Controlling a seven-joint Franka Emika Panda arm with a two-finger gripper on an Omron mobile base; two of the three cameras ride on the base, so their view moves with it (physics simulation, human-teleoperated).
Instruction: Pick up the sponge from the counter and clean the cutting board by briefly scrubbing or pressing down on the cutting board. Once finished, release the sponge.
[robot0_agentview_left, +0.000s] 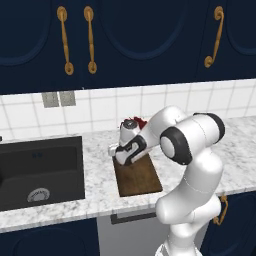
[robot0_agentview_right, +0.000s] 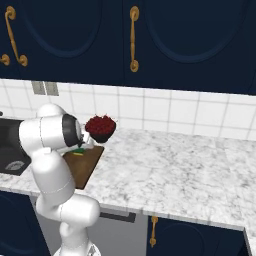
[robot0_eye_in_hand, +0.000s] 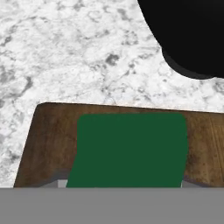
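The green-topped sponge (robot0_eye_in_hand: 131, 151) lies flat on the dark brown cutting board (robot0_eye_in_hand: 48, 140), close to one of its short edges. My gripper (robot0_eye_in_hand: 124, 183) is shut on the sponge, with a grey fingertip showing at each lower corner of it. In the left base view the gripper (robot0_agentview_left: 116, 150) is down at the far end of the cutting board (robot0_agentview_left: 142, 182) and hides the sponge. From the right, a sliver of green sponge (robot0_agentview_right: 79, 150) peeks out beside the arm over the cutting board (robot0_agentview_right: 86, 167). The board rests on the white marble counter (robot0_eye_in_hand: 65, 52).
A dark bowl (robot0_agentview_right: 101, 128) of red fruit stands just behind the board, its black side (robot0_eye_in_hand: 188, 35) close to the hand. The dark sink basin (robot0_agentview_left: 40, 170) is sunk into the counter to the left. Open marble counter (robot0_agentview_right: 180, 170) stretches right.
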